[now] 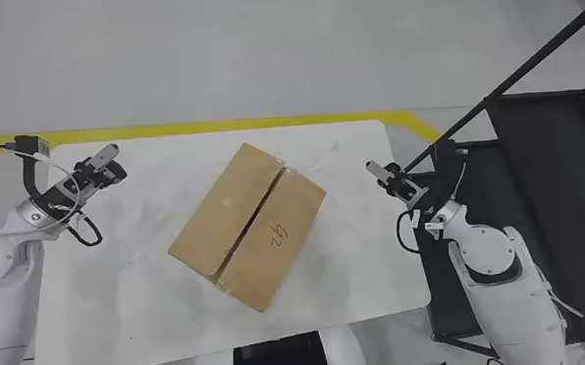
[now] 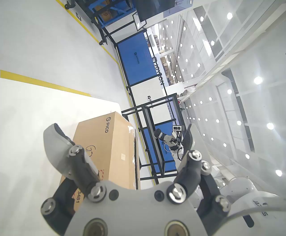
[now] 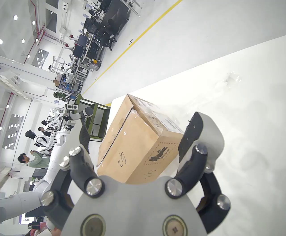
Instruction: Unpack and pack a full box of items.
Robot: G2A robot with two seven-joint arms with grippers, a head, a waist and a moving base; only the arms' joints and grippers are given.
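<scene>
The white table with round corners (image 1: 131,307) sits right in front of the robot. In the middle of it rests the brown cardboard box (image 1: 247,227). The box lies flat and is turned at a slant. Its two top flaps are shut and meet in a line down the middle, and there is a pen scribble on one flap. At about 10 o'clock from the box is the left gripper (image 1: 110,163), well apart from the box and over the table's far left corner. Its jaws are spread wide with nothing between them, as the left wrist view shows (image 2: 123,134). At about 3 o'clock from the box is the right gripper (image 1: 379,174), near the table's right edge and also not touching the box. Its jaws are wide apart and hold nothing (image 3: 138,125). Further out at 3 o'clock, past the table, stands a black metal cart (image 1: 547,152). At 12 o'clock, just behind the table, a yellow line (image 1: 221,128) runs across the pale floor.
</scene>
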